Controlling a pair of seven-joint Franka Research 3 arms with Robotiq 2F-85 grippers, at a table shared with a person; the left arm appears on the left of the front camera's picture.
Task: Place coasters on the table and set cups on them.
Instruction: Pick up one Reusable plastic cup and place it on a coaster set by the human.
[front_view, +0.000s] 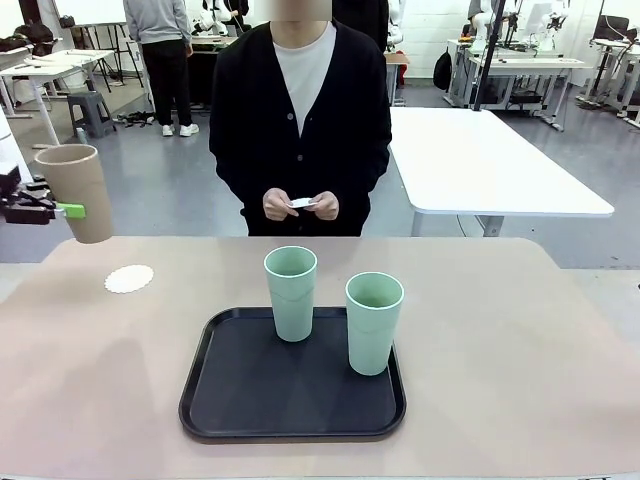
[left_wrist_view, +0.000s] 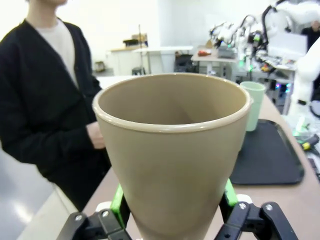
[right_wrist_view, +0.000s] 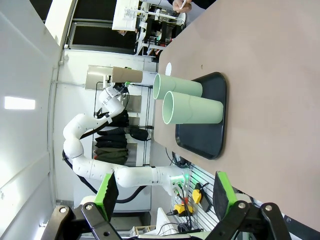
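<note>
The left gripper (left_wrist_view: 173, 197) is gripping the tan-brown cup (front_view: 76, 188) low on its smooth matte wall, with the jaws closed on it and a green pad pressing on either side. It is holding this tall, tapered, handleless tumbler upright in the air at the far left corner of the table (front_view: 500, 350). 1 coaster (front_view: 129, 279), a white round paper doily with a scalloped edge, is lying flat on the beige matte table near that cup. 2 pale mint green cups of the same tapered shape are standing upright on the black rounded-rectangle tray (front_view: 250, 400): the rear mint cup (front_view: 291, 293) at its back edge and the nearer mint cup (front_view: 374, 322) to its right. The person's hands (front_view: 281, 205) are pinching a second coaster (front_view: 301, 203), too small to show its edge. The right gripper (right_wrist_view: 165, 192) is hanging with its jaws wide apart, holding nothing.
</note>
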